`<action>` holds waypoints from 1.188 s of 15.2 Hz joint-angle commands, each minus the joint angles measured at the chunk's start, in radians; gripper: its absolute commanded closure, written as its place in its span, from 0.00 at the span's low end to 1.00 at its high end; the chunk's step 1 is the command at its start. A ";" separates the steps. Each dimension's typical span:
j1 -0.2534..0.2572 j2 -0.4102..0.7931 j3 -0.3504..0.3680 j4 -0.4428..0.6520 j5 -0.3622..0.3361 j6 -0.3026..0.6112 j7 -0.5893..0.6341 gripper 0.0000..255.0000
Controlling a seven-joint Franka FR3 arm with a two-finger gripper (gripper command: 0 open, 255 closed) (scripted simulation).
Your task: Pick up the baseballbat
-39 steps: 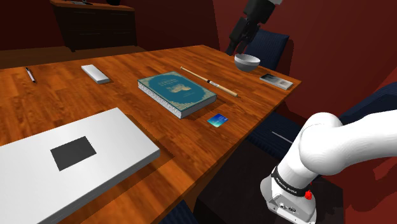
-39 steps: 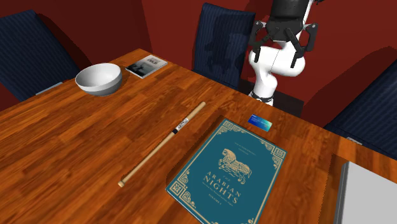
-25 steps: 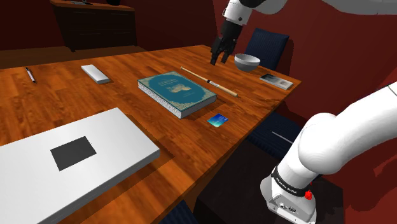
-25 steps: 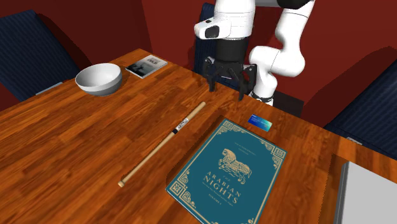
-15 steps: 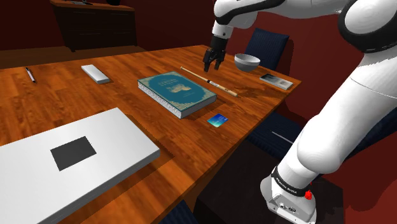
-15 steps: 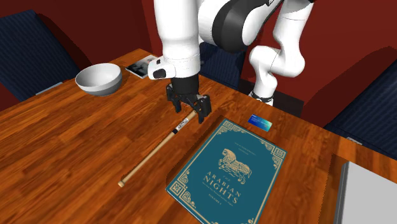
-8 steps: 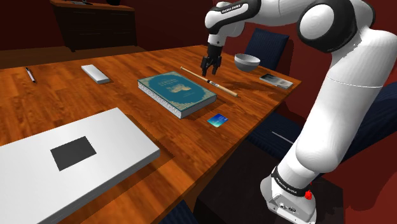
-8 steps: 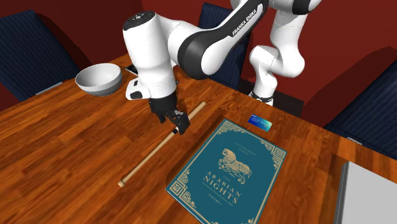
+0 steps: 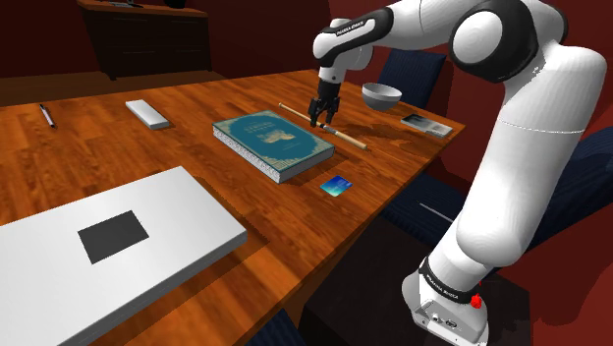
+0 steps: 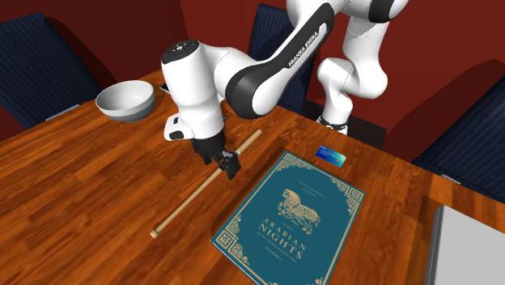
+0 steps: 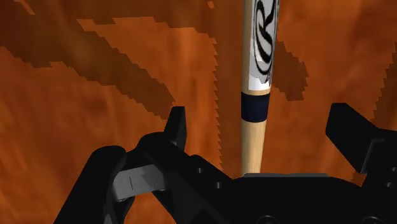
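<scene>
Gripper (image 9: 324,120) was brought down over the last 0.5 s until its 2 fingers, spread wide and clasping nothing, were set astride the baseballbat (image 10: 188,200). Between them the pale shaft was seen lying flat on the table (image 11: 95,95), untouched, its dark band just ahead of the fingertips. Closing was judged the step remaining before any lift.

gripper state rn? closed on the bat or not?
Gripper: open, fingers either side of the baseball bat, not clasping it.
</scene>
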 commanded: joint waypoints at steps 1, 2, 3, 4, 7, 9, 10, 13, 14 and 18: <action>0.000 0.002 0.000 -0.005 0.001 0.007 -0.002 1.00; -0.001 0.002 0.000 -0.005 0.001 0.007 -0.002 1.00; -0.001 0.002 0.000 -0.005 0.001 0.007 -0.002 1.00; 0.002 0.000 0.001 -0.008 0.000 0.008 0.002 1.00; 0.006 -0.004 0.003 -0.013 -0.001 0.010 0.008 1.00; 0.008 -0.004 0.005 -0.018 -0.001 0.015 0.011 1.00; 0.000 0.003 -0.001 -0.002 0.001 0.004 -0.002 1.00; 0.000 -0.010 -0.002 0.023 -0.005 -0.032 0.004 1.00; 0.000 -0.014 -0.003 0.031 -0.007 -0.044 0.006 1.00; 0.001 -0.028 -0.004 0.068 -0.013 -0.094 0.013 1.00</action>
